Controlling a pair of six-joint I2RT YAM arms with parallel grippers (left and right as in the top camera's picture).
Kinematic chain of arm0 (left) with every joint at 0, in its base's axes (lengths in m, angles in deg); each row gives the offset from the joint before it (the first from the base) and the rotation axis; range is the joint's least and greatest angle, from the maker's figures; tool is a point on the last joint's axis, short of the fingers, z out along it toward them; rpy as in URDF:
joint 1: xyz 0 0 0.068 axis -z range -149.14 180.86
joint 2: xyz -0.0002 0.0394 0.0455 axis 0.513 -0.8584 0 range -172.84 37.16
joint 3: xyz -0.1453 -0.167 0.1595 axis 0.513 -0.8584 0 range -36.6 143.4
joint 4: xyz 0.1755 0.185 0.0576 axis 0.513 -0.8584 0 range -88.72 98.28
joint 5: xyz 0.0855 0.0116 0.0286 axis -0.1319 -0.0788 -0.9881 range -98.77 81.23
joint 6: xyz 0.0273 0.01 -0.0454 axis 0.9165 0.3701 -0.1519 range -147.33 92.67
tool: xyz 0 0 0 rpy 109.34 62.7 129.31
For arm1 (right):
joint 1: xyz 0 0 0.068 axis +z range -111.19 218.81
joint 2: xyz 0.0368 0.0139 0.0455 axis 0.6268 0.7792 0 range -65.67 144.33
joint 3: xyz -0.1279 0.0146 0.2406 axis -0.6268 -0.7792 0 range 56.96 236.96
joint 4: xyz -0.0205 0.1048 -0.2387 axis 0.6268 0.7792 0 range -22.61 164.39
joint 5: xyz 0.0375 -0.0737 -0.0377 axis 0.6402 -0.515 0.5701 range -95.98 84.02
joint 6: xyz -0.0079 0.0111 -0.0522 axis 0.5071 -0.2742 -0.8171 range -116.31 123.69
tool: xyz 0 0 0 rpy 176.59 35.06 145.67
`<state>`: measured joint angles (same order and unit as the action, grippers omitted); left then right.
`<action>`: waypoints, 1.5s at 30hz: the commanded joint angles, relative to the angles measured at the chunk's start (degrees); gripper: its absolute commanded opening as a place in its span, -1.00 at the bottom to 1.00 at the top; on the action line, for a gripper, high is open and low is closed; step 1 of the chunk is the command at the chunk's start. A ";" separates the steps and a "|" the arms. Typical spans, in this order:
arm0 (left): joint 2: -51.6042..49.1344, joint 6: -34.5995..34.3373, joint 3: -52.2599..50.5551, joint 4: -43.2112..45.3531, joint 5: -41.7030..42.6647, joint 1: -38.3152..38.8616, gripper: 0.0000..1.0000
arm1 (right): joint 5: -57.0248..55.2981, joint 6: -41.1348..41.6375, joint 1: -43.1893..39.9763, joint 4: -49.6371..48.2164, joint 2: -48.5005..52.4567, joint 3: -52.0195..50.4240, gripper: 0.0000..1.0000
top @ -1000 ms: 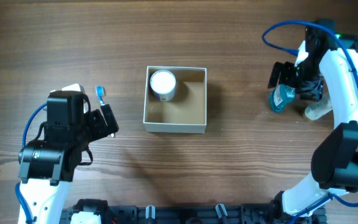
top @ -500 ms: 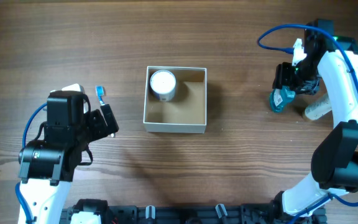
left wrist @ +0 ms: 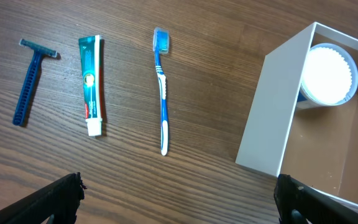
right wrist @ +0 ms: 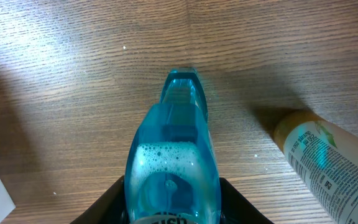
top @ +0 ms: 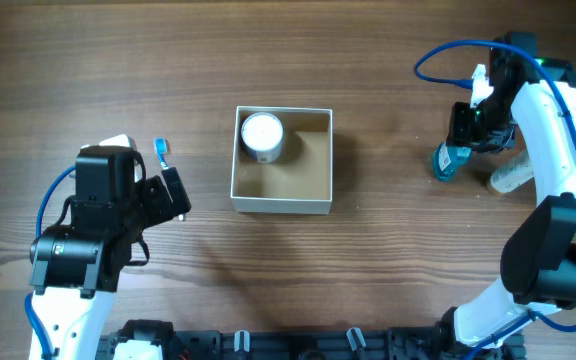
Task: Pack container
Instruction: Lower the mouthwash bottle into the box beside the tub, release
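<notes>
The right gripper (right wrist: 174,202) has shifted onto the blue bottle (right wrist: 173,149), fingers clasping its sides; the left gripper (left wrist: 179,205) stays wide open. The container (top: 280,207) sits mid-table, holding one white jar (top: 262,132) in a corner.

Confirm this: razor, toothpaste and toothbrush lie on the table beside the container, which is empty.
Not empty: the container holds a round white jar, as the left wrist view shows. The razor, toothpaste and toothbrush do lie beside it.
</notes>
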<state>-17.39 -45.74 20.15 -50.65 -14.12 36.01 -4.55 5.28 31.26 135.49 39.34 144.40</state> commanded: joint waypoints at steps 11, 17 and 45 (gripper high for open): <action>-0.22 -0.94 1.01 0.13 -0.92 0.22 0.99 | 0.90 0.33 3.32 5.90 -4.17 6.40 -0.91; -0.22 -0.94 1.01 0.13 -0.92 0.22 0.99 | 2.84 6.16 19.96 20.26 -7.74 32.00 -0.92; -0.22 -0.94 1.01 -0.70 -0.92 0.22 1.00 | -1.86 28.61 40.54 8.63 19.32 35.82 -0.91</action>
<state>-17.39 -45.74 20.15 -51.35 -14.14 36.01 -4.99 31.99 71.57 145.06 57.11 179.61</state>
